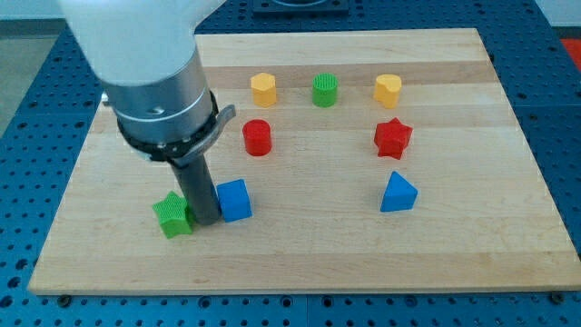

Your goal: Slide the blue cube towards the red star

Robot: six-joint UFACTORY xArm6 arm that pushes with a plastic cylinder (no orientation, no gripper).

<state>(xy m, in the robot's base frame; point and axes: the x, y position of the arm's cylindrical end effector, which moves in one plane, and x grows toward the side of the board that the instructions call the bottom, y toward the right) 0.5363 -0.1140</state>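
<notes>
The blue cube [235, 200] sits at the board's lower left of centre. My tip [207, 220] stands right against the cube's left side, between it and the green star [172, 215]. The rod and the arm's grey and white body rise above it and cover the board's upper left. The red star [393, 138] lies far to the right of the cube and a little higher.
A red cylinder [257, 137] stands just above the cube. A blue triangular block [398, 193] lies below the red star. A yellow block [263, 88], a green cylinder [325, 90] and a yellow heart [388, 90] line the top. The wooden board [490, 245] rests on a blue perforated table.
</notes>
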